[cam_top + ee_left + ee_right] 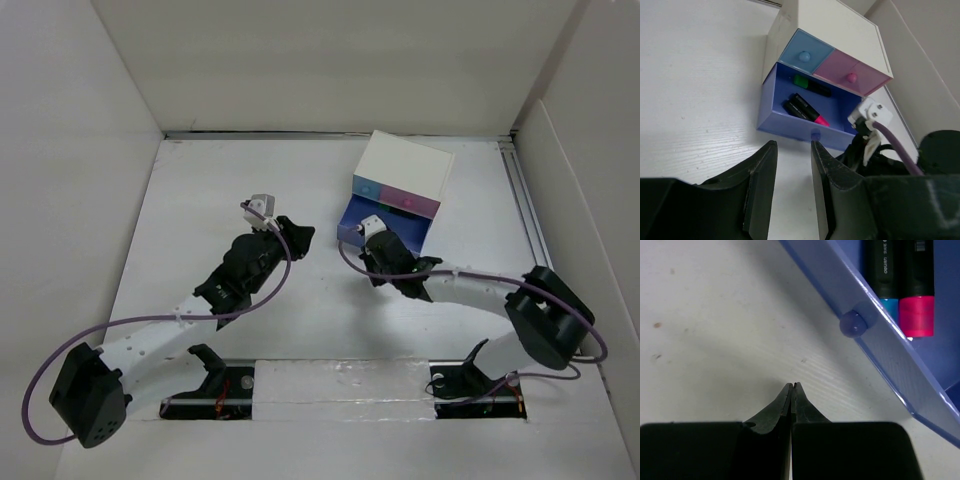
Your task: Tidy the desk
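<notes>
Two arms reach up from the near edge of the desk [200, 190], the white floor under everything. Left gripper [792, 150] hovers mid-desk with its jaws partly apart and nothing between them, aimed at the open blue drawer [790, 127]. Right gripper [791, 386] is pinched fully closed and empty, tips low over the desk just short of that drawer's round knob [853, 323]. I see markers lying flat inside: green [810, 85], pink-tipped [810, 113], blue-banded [888, 305]. Beyond, the white drawer box [405, 165] sits far right on the desk, skewed to the walls. Its light-blue upper drawer [804, 51] and pink upper drawer [850, 74] are closed.
</notes>
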Robot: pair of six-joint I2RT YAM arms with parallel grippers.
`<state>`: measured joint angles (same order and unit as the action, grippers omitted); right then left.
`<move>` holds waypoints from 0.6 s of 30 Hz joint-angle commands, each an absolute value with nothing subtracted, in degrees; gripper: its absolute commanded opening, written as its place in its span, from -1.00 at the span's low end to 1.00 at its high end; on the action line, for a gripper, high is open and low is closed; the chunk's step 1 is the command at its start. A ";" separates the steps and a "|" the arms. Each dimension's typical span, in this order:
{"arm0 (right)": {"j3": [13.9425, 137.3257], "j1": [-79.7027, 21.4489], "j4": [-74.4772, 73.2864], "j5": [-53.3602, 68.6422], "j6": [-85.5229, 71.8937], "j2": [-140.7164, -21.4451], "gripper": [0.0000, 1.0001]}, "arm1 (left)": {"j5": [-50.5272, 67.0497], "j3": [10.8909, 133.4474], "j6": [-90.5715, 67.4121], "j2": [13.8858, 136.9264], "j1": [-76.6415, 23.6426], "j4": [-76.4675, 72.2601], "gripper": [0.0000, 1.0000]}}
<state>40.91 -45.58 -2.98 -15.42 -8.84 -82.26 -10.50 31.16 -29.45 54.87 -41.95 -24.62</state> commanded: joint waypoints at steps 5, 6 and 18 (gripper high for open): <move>46.75 -42.02 3.16 -17.83 -9.76 -88.41 -1.00 | -9.32 30.50 -29.18 52.12 -41.75 -26.98 -0.42; 47.45 -42.01 2.73 -20.28 -9.41 -89.03 -1.00 | -9.32 30.32 -29.18 51.86 -41.75 -26.98 -0.42; 51.59 -34.46 8.96 -29.00 -7.12 -91.84 -1.00 | -8.88 30.06 -29.00 50.89 -41.75 -27.16 -0.42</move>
<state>48.66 -36.05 3.25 -24.97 -8.14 -90.70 -9.45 30.46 -29.43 51.92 -41.93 -24.64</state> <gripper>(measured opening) 0.009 0.291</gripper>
